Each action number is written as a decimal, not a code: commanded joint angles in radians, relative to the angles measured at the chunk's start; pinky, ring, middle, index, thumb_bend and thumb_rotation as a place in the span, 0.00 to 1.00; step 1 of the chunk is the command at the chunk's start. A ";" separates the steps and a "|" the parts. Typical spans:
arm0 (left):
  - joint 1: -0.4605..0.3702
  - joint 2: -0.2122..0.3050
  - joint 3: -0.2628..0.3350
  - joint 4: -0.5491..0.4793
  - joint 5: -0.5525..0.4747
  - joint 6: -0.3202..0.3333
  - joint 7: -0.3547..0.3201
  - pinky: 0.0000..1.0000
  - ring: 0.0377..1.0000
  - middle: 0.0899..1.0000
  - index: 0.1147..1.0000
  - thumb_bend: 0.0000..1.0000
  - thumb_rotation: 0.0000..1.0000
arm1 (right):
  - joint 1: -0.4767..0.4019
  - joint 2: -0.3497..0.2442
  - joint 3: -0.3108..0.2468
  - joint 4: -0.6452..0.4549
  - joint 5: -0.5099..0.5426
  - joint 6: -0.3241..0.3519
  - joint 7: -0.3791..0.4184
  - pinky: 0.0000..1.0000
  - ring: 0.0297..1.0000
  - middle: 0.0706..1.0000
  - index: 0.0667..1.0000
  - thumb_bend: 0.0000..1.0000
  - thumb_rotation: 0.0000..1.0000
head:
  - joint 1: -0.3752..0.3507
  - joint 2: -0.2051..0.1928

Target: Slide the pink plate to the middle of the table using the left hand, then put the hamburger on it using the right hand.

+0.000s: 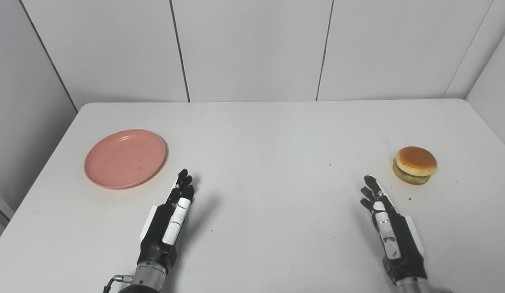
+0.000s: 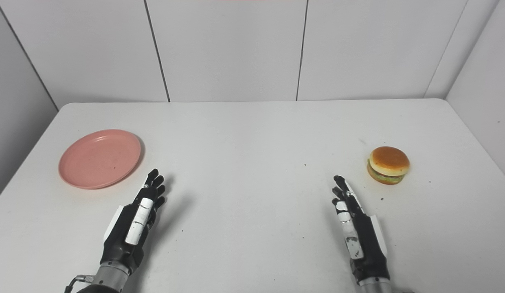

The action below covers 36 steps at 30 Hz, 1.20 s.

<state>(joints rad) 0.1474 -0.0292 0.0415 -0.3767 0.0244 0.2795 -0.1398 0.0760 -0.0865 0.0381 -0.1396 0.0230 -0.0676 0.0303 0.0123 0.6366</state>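
A round pink plate (image 1: 125, 158) lies flat on the left side of the white table (image 1: 268, 134), with nothing on it. On the right side sits a hamburger (image 1: 415, 165) with a tan bun and green filling. My left hand (image 1: 170, 219) hovers low over the table just right of and nearer than the plate, fingers stretched straight, holding nothing. Near the front right, my right hand (image 1: 389, 226) is likewise open and flat on edge, its fingertips a short way left of and nearer than the hamburger. Neither hand touches its object.
White wall panels close off the table's far edge and both sides. Small dark specks dot the tabletop. Bare table surface lies between the two hands.
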 commanded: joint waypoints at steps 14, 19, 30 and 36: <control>0.105 0.021 0.004 -0.025 -0.021 -0.057 0.013 1.00 1.00 1.00 1.00 0.80 0.85 | 0.014 0.018 -0.010 -0.002 0.061 -0.018 0.008 0.94 0.94 0.97 0.92 0.83 0.95 | 0.001 0.002; 0.105 0.019 0.003 -0.023 -0.025 -0.061 0.017 1.00 1.00 1.00 1.00 0.79 0.86 | 0.012 0.016 -0.009 0.004 0.071 -0.022 0.011 0.94 0.94 0.97 0.92 0.83 0.94 | 0.002 0.001; 0.104 0.018 0.001 -0.019 -0.029 -0.059 0.023 1.00 1.00 1.00 1.00 0.79 0.86 | 0.010 0.014 -0.007 0.003 0.070 -0.013 0.010 0.93 0.94 0.96 0.91 0.84 0.94 | 0.002 0.001; 0.104 0.019 -0.002 -0.021 -0.030 -0.056 0.027 1.00 1.00 1.00 1.00 0.78 0.86 | 0.010 0.014 -0.008 0.001 0.070 -0.007 0.009 0.92 0.93 0.96 0.91 0.84 0.94 | 0.003 0.002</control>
<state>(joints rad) 0.1476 -0.0303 0.0399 -0.3745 0.0028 0.2531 -0.1201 0.0770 -0.0865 0.0342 -0.1387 0.0899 -0.0675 0.0323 0.0138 0.6397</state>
